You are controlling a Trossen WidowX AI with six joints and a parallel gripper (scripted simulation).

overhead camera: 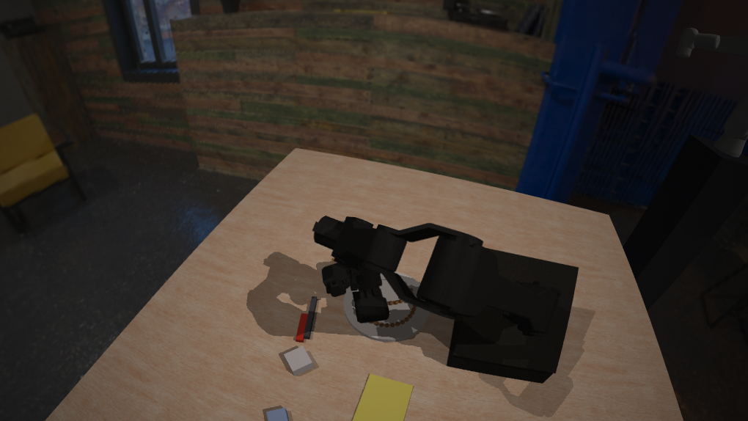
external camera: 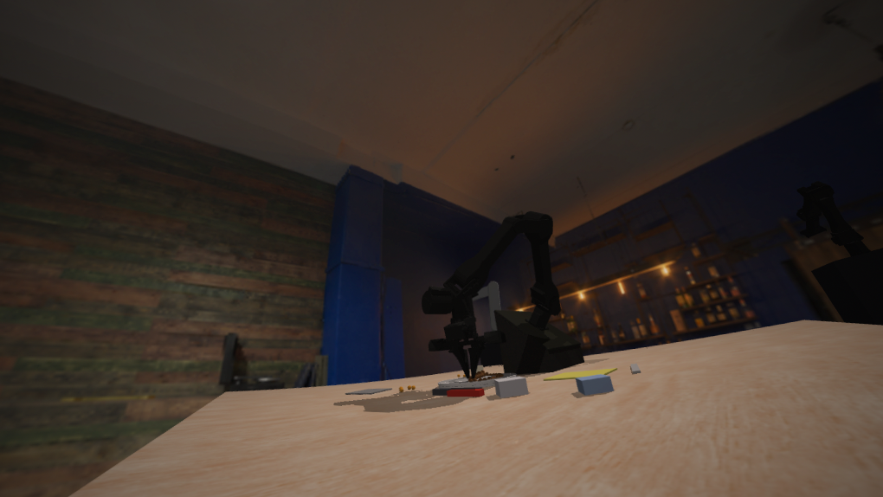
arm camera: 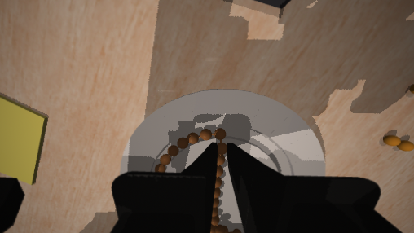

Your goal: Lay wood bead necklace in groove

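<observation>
Pale wood table [overhead camera: 209, 334] [external camera: 432, 451] [arm camera: 81, 61] under assorted blocks.

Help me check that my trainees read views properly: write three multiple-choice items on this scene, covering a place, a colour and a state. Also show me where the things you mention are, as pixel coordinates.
1. The red block [overhead camera: 301, 328] [external camera: 465, 392] is:
A beside the dark bar
B on the yellow sheet
C off the table

2. The large flat sheet's colour?
A green
B pink
C yellow

3. The necklace [overhead camera: 391, 325] [arm camera: 205, 134] is:
A wholly in the groove
B partly across the board's middle
C off the board

1 A: the dark bar [overhead camera: 312, 314] [external camera: 439, 391] adjoins it.
2 C: the sheet [overhead camera: 383, 397] [external camera: 580, 374] [arm camera: 20, 142] looks yellow.
3 B: beads cross the board [overhead camera: 361, 332] [arm camera: 224, 99].
</observation>
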